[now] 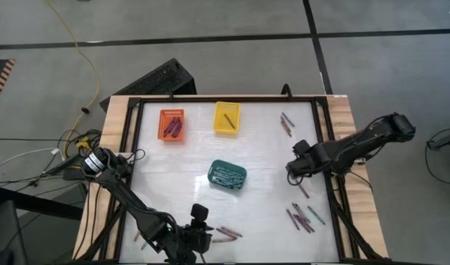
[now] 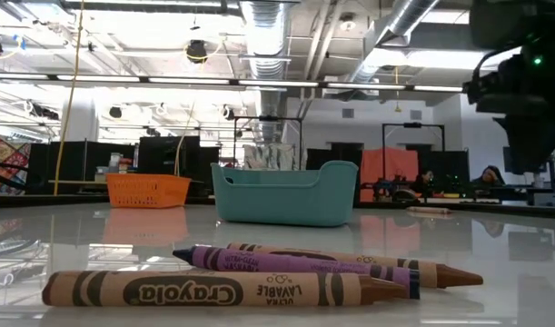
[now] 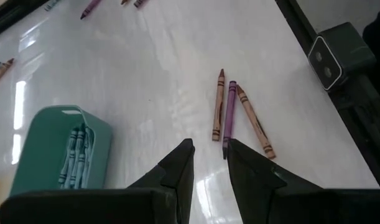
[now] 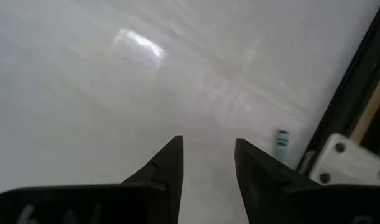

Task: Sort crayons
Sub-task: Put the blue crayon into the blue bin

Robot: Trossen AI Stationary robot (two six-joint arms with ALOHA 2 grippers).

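We see an orange basket point(image 1: 171, 124) and a yellow basket point(image 1: 226, 118) side by side near the far edge of the white table point(image 1: 188, 158); a teal basket point(image 1: 227, 176) sits mid-table; a yellow cable point(image 1: 81, 55) trails across the floor.

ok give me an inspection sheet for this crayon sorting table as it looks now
surface: white table top, glossy, inside a dark frame.
job's things: loose crayons in groups: three near the front edge, a cluster at front right, a pair at back right. Teal crayons lie in the teal basket, purple ones in the orange basket, one crayon in the yellow basket.
clutter: nothing seen.
grippers: left gripper over the front edge, fingers slightly apart, empty, pointed at the three crayons. Right gripper open and empty over the table's right side.
cables: yellow cable and a tangle on the floor at left.
surroundings: grey floor; open workshop behind.
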